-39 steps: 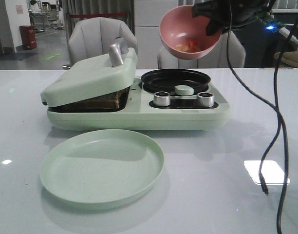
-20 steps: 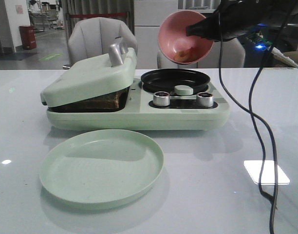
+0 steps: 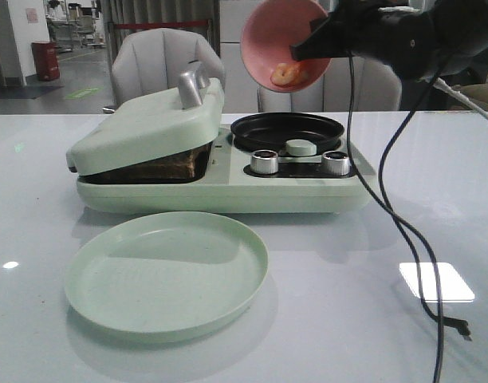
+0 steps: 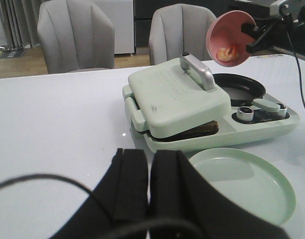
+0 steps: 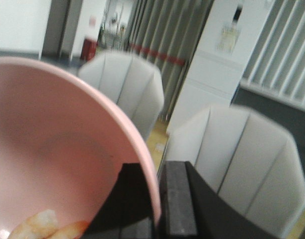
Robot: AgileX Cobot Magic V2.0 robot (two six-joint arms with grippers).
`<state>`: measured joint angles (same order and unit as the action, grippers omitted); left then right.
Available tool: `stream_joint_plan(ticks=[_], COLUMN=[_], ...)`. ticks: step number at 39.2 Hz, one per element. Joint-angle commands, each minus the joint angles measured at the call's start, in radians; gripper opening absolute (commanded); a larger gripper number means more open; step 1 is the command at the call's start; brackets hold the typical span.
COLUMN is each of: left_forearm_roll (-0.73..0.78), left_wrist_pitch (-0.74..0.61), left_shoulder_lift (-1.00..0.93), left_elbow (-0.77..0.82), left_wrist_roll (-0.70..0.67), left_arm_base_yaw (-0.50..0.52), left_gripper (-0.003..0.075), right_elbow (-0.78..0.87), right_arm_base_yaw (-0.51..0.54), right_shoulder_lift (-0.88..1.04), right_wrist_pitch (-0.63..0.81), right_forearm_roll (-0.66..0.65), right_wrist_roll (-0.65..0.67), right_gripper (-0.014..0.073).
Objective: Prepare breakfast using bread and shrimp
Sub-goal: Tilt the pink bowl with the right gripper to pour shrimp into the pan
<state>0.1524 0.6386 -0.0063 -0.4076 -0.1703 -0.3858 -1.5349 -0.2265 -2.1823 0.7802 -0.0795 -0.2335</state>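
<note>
The right gripper [image 3: 317, 38] is pinching the rim of a tilted pink round bowl [image 3: 280, 40] holding pale orange shrimp [image 3: 285, 73] above the black round pan [image 3: 287, 130]. Dark-crusted bread [image 3: 160, 166] is mostly hidden under the green press lid [image 3: 148, 124]. The left gripper [image 4: 149, 184] is clenched, empty.

The bread [image 3: 174, 166] shows only as a dark brown crust edge with a tan strip, lying flat between the shut lid [image 3: 144, 128] and the base [image 3: 228, 195] of the pale green press; how many slices are there cannot be told. In the left wrist view the same dark edge [image 4: 198, 131] peeks out under the lid's lower corner.

The shrimp [image 3: 286, 74] are small pale pinkish-orange pieces, bunched against the low wall of a pink bowl [image 3: 268, 36] that is tipped steeply on its side, high above the black round pan [image 3: 288, 131]. About 2 pieces show.
</note>
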Motion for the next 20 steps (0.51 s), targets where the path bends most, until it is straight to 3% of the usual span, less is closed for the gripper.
stream_joint_plan(ticks=[1,5,14,20], left_forearm_roll=[-0.003,-0.003,-0.003,-0.003], left_wrist_pitch=[-0.075,-0.075,-0.075,-0.075], left_shoulder_lift=[-0.001,-0.001,-0.001,-0.001], left_elbow=[-0.023,-0.023,-0.023,-0.023], left_wrist_roll=[-0.010,-0.010,-0.010,-0.010], left_arm_base_yaw=[-0.006,-0.006,-0.006,-0.006], left_gripper=[0.0114,0.0114,0.0114,0.0114], right_elbow=[0.009,0.020,0.031,0.084], right_arm_base_yaw=[0.003,0.003,0.006,0.014], right_shoulder_lift=[0.044,0.006,-0.029,-0.019], right_wrist_pitch=[0.268,0.374,0.406,0.498], right_forearm_roll=[-0.064,-0.094,-0.053,-0.035], right_wrist_roll=[-0.054,-0.143,-0.320,-0.348], right_gripper=[0.0122,0.0122,0.0122,0.0122])
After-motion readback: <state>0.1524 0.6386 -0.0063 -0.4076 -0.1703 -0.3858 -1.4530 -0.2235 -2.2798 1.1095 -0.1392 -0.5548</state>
